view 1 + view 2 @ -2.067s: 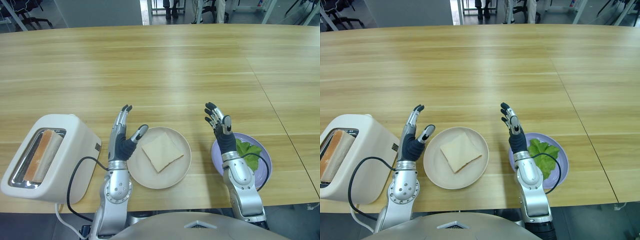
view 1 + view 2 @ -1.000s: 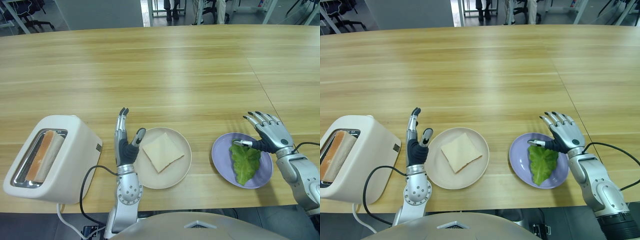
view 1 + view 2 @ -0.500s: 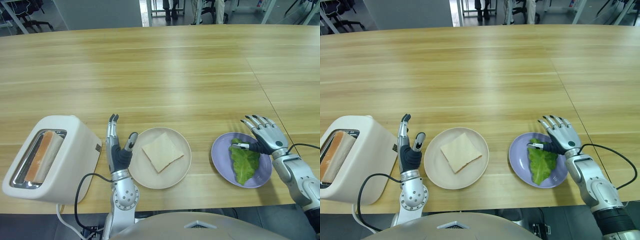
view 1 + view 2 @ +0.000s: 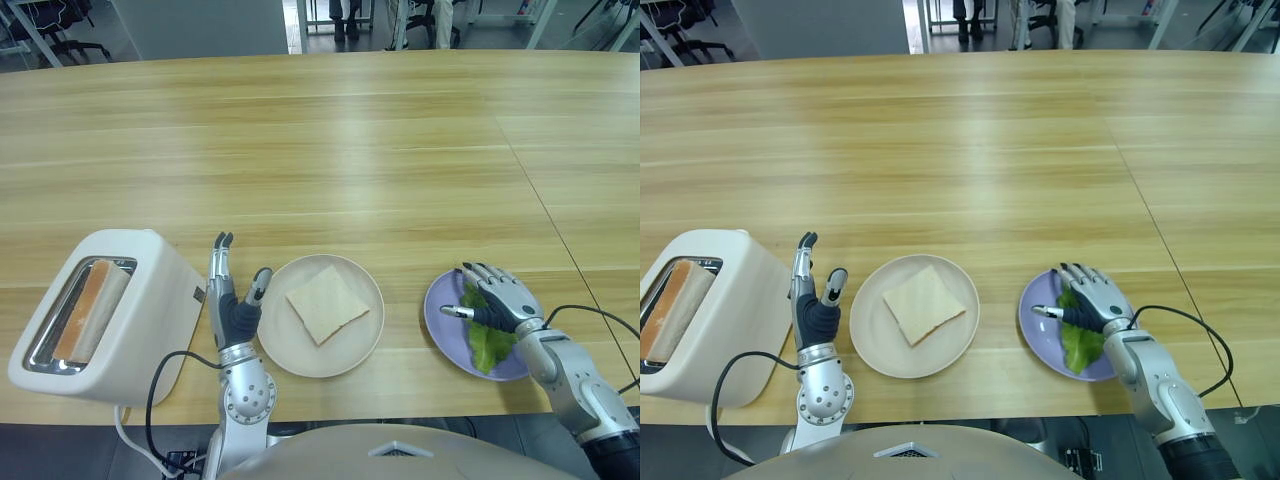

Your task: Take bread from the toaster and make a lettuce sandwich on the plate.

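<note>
Right now the left hand (image 4: 233, 303) is held roughly level well above the wooden table (image 4: 350, 150), fingers straight and pointing toward 12 o'clock, thumb angled off toward 1 o'clock. It holds nothing. It hovers over the gap between the toaster (image 4: 160, 290) and the beige plate (image 4: 275, 345), close to both but touching neither that I can see.

The toaster lies at 9 o'clock from the beige plate, near the table's front edge. One slice of toast (image 4: 92, 322) sits down in its slot, its browned top edge showing.

On the beige plate lies a single bread slice (image 4: 327, 303), pale and flat, turned so its corners point roughly to 12, 3, 6 and 9 o'clock.

At 3 o'clock from the beige plate, well apart from it, is the purple plate (image 4: 440, 325) with the lettuce (image 4: 487, 347) on it. The right hand (image 4: 497, 303) is palm-down over the leaf's 12 o'clock end, fingers spread wide and only slightly bent, thumb reaching toward 9 o'clock. It covers part of the leaf but has not closed on it; I cannot tell whether the fingertips press on the leaf.
</note>
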